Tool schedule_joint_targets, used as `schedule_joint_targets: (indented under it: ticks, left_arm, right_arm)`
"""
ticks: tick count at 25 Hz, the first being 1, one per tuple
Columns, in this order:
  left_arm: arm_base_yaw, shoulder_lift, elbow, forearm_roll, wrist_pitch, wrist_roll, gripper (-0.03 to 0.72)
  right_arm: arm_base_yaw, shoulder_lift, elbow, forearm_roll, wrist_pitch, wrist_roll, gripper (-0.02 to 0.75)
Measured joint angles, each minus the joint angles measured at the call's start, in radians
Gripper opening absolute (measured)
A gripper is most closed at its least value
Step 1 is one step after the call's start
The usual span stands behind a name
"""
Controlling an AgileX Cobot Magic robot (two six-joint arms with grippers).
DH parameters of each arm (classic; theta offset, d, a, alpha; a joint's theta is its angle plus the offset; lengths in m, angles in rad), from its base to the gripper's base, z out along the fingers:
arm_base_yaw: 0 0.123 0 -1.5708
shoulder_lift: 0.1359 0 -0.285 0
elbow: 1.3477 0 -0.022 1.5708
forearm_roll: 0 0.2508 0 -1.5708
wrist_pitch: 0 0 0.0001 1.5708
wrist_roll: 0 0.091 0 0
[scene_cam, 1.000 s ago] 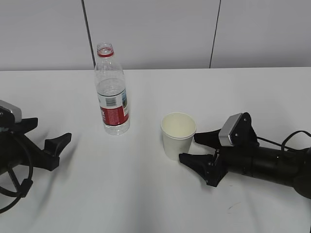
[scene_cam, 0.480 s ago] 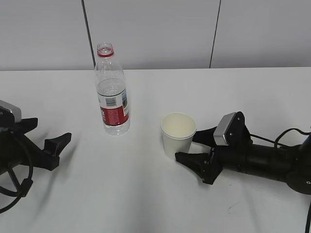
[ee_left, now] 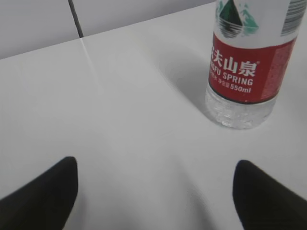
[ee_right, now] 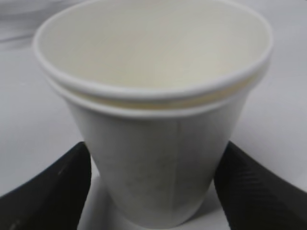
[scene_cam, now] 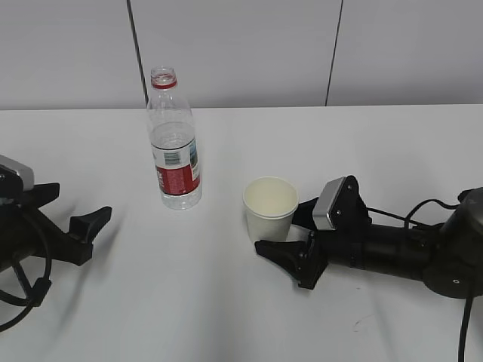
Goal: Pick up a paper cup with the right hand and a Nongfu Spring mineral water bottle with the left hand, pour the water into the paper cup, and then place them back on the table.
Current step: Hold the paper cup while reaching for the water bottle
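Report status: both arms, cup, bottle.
Right gripper open, fingers flanking the small white paper cup. Left gripper open, short of the tall clear plastic bottle. Nothing between.

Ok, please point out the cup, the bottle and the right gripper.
cup (scene_cam: 269,219), exterior view, on its side wall
bottle (scene_cam: 178,179), exterior view, on the red label
right gripper (scene_cam: 285,228), exterior view, between the fingertips

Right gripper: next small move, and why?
Probably close the right gripper on the cup. Its open fingers already flank the cup's lower wall in the wrist view, and the cup stands upright on the table.
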Motion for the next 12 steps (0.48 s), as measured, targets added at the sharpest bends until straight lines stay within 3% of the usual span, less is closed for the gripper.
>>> schedule_joint_targets:
  ticks: [5,12]
  left_arm:
    - [0.0,0.0,-0.001,0.02,0.0,0.0,0.59]
    - [0.0,0.0,-0.001,0.043,0.0,-0.004,0.59]
  right_arm:
    - [0.0,0.0,-0.004,0.048,0.0,-0.008,0.58]
    - [0.0,0.0,-0.04,0.068,0.0,-0.023,0.503]
